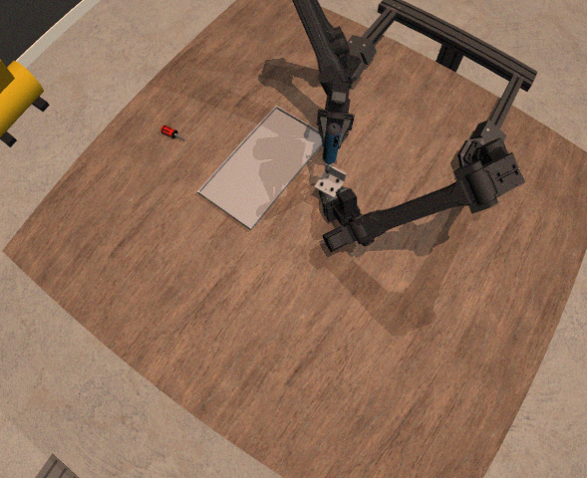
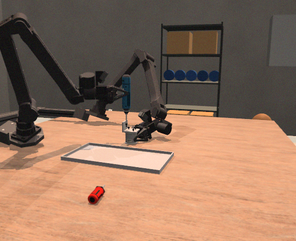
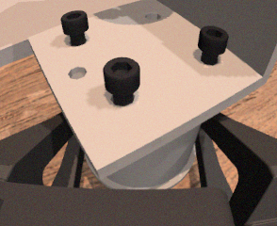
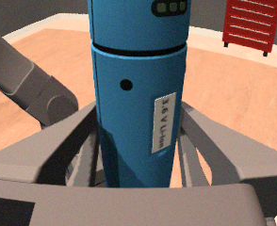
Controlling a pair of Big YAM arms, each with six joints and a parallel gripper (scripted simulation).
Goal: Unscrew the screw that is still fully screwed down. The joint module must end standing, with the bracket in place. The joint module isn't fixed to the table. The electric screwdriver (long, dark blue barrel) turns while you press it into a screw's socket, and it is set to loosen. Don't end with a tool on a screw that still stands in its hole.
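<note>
Joint module stands upright near the centre of the exterior frame, clamped between the fingers of your left gripper. In the exterior view, your left arm reaches it from the right. Your right gripper is closed around the blue barrel of the electric screwdriver, which stands upright in the exterior view with its bit downward.

At the bit's tip you can see a small dark piece, apparently a screw, beside the upright wall of the bracket. The bracket's flat plate lies on top of the module. In the left wrist view you see three black screws standing proud of the plate: upper left, centre and upper right. You also see two open holes, one at left and one in shadow near the top edge.

Farther out, the shallow tray lies just beside the module, in the middle of the top view. A red screwdriver lies on the wooden table, well apart from your grippers, at upper left in the top view and lower left of centre in the exterior view.
</note>
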